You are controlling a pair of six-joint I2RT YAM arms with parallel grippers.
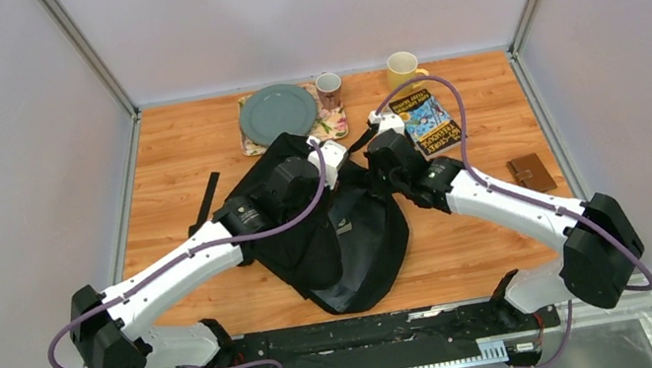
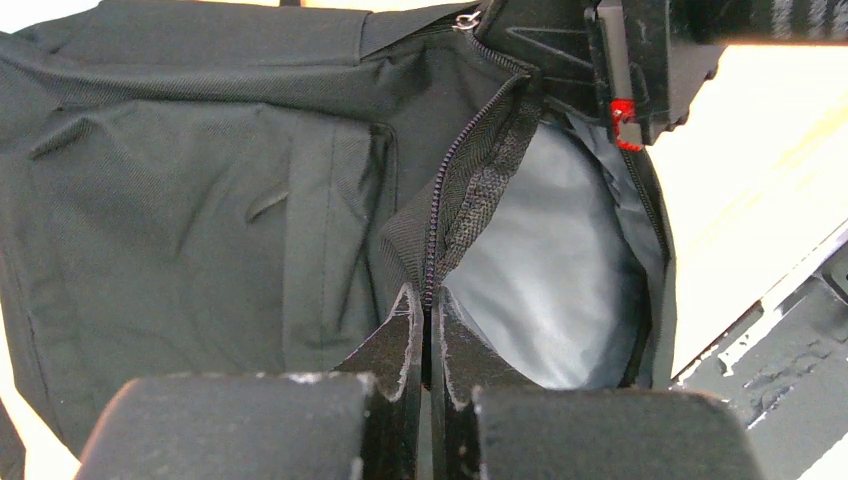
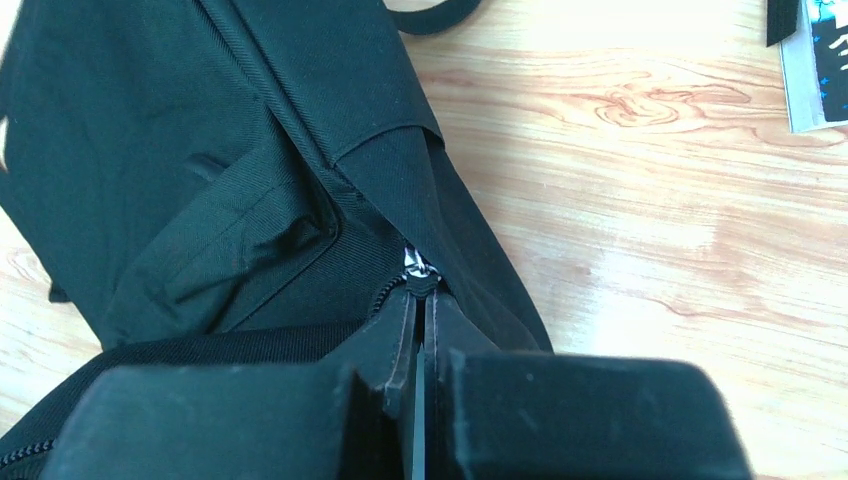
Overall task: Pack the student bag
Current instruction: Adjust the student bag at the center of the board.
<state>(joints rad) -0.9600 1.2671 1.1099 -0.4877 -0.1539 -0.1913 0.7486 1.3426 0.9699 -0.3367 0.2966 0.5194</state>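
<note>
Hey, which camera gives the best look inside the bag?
Left wrist: there the bag gapes at its zip, showing the pale grey lining. The top view takes in the whole bag, but its opening is only partly in view. The right wrist view shows only black outer fabric and the zip pull.

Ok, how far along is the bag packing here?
Done: the student bag lies on the table with its zipper partly open, grey lining showing. In hand: the left jaws are shut on the zipper edge, the right jaws on the zipper pull, apparently widening the opening. Left: nothing looks packed; the book and brown wallet lie on the table.
</note>
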